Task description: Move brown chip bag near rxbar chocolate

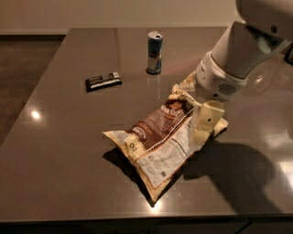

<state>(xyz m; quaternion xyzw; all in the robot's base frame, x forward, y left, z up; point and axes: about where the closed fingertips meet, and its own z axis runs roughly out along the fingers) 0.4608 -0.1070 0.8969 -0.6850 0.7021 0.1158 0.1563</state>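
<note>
Looking across a dark grey, glossy counter (68,173), you see small glints of ceiling light on its surface. A pale wall (114,13) stands behind it and dark floor (23,68) lies off its left side.

The white arm (238,50) enters from the upper right. Its cream gripper (206,123) hangs at the far right end of the brown chip bag (160,141), directly over or against the wrapper. You cannot tell from this view how wide the gripper is set, or whether it holds the bag.

**Edges and open room.** The counter's left edge runs diagonally well to the left of the gripper, and its front edge lies below the gripper, just past the bag's near corner. Bare counter stretches left of the gripper, between the bag and the rxbar chocolate (103,81). More bare counter lies to the gripper's right, where the arm's shadow falls.

**Orientation.** The bag lies flat with its label face up. Its long axis runs diagonally from the end at the gripper down and leftward to the near corner by the front edge.

The rxbar chocolate lies flat, left of and beyond the gripper and well apart from the bag. Its long axis runs roughly left to right, slightly tilted. A blue-and-silver drink can (154,52) stands upright beyond the gripper and somewhat to its left. It is near the bar but not touching it.
</note>
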